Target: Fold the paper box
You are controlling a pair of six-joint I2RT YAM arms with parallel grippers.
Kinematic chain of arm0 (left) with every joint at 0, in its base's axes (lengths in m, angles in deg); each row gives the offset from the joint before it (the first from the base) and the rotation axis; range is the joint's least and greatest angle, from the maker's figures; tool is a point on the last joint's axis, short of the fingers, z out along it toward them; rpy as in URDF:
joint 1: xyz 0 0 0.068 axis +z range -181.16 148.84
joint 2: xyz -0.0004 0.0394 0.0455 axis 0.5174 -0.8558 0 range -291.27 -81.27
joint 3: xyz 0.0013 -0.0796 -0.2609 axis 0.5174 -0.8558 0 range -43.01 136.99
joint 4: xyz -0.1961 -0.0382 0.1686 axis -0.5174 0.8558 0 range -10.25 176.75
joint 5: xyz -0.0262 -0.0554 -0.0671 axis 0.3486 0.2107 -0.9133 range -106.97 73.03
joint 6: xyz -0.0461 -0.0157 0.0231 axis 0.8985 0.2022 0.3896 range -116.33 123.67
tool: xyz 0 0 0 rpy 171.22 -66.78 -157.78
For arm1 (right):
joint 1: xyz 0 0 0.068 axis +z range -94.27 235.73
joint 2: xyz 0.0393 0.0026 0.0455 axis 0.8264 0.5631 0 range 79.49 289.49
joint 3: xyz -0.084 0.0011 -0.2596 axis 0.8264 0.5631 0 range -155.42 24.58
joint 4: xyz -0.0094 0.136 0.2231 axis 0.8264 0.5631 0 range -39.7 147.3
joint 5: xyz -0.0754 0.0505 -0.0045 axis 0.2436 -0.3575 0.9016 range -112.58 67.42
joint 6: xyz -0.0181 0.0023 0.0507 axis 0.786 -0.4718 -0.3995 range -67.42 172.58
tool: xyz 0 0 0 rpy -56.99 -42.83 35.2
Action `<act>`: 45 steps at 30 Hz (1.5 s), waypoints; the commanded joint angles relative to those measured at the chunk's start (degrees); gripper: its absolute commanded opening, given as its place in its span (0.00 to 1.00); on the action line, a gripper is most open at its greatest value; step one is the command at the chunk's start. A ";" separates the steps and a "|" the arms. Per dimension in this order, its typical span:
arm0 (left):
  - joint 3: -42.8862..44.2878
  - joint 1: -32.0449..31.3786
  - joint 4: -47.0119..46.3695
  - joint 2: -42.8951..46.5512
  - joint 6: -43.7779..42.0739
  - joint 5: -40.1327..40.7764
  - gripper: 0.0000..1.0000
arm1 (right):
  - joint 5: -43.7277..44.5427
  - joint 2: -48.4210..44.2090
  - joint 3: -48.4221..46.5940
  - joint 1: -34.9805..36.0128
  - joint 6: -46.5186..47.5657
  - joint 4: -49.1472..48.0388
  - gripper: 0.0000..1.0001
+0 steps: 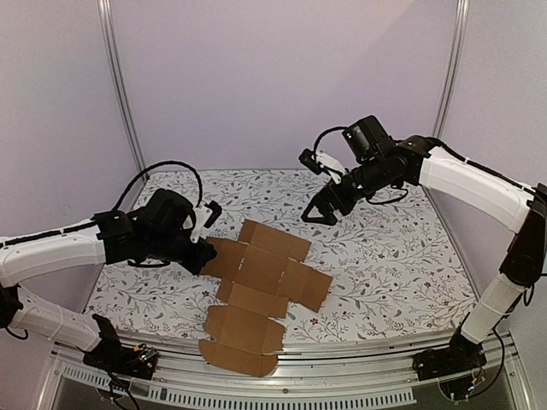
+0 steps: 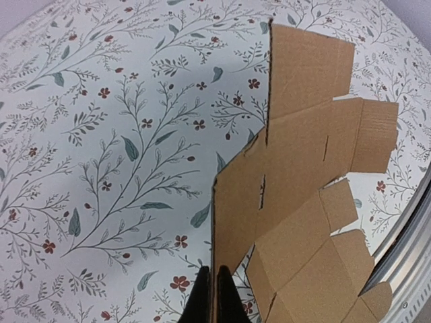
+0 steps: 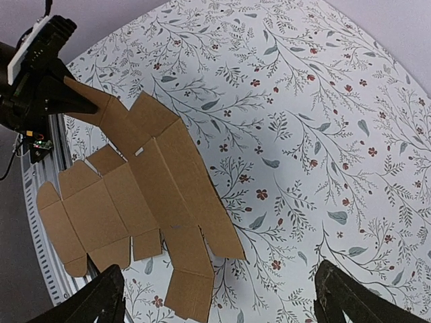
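My left gripper pinches the left flap of the flat paper box, which lies on the tabletop, its near end over the tabletop's front edge. The right gripper hangs spread above. Light, stiffish card, I judge: grip flap edges.

You see the paper box in plain brown all over. The tablecloth is white, printed with grey-green leafy twigs and small dark red flowers. Your left arm and right arm are white with black joints, and the walls are pale lilac.
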 commanded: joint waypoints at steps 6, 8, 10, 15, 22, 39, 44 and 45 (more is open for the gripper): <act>-3.84 -0.97 -11.64 -1.03 -5.41 -1.71 0.00 | -11.34 6.66 0.92 -2.19 4.29 3.61 0.88; -4.63 -0.97 -12.89 -1.05 -5.48 -2.07 0.00 | -12.13 7.76 0.88 -2.26 4.40 3.55 0.84; -5.16 -0.97 -13.59 -1.19 -5.59 -2.53 0.00 | -13.55 8.58 0.89 -2.24 4.68 3.20 0.81; -6.25 -0.97 -14.67 -1.53 -5.52 -2.94 0.00 | -15.50 10.44 -0.04 -2.26 4.51 2.12 0.70; -7.39 -1.05 -15.85 -1.71 -4.88 -4.58 0.00 | -15.03 13.36 -0.68 -2.09 4.72 0.66 0.64; -10.33 -1.05 -17.71 -1.25 -4.34 -4.55 0.00 | -13.25 17.55 -2.64 0.04 6.75 0.59 0.49; -11.25 -1.05 -18.59 -0.50 -4.20 -4.05 0.00 | -14.27 18.13 -2.64 0.47 7.03 0.64 0.43; -11.49 -1.05 -18.87 -0.30 -4.21 -3.96 0.00 | -14.47 18.19 -2.64 0.59 7.08 0.64 0.42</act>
